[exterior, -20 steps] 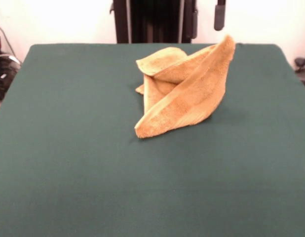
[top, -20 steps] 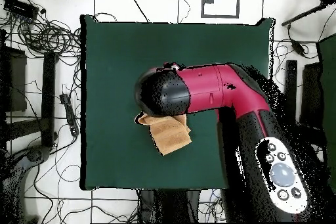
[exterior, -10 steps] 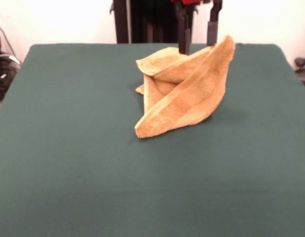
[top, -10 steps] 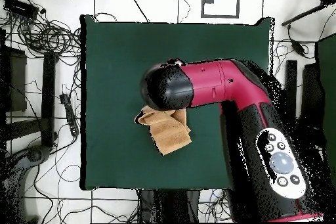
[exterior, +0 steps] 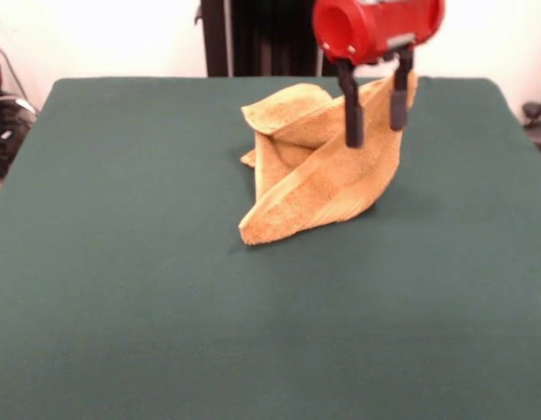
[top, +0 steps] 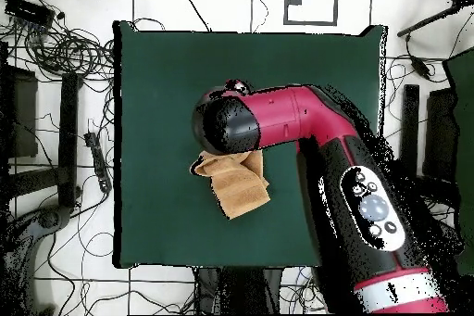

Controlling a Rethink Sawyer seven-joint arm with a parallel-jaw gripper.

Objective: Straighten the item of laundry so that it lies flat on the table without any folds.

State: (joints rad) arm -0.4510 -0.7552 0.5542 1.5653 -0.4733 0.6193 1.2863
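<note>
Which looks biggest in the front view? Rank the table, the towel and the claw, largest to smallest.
1. The table, filling most of the picture.
2. The towel, a folded heap.
3. The claw, open over the towel. It may sit nearer the camera, so its true size against the towel is unsure.

In the overhead view, the red and black arm (top: 278, 122) covers part of the crumpled orange-yellow terry towel (top: 237, 187), so we cannot see the gripper there at all. In the front view, the red gripper housing (exterior: 378, 28) is cut off by the top edge, and the two dark fingers (exterior: 352, 109) hide small strips of the towel (exterior: 327, 171). The towel's folds conceal its inner surfaces; we cannot make out any woven band or tag. The dark green table (exterior: 122, 262) runs past the bottom edge.
</note>
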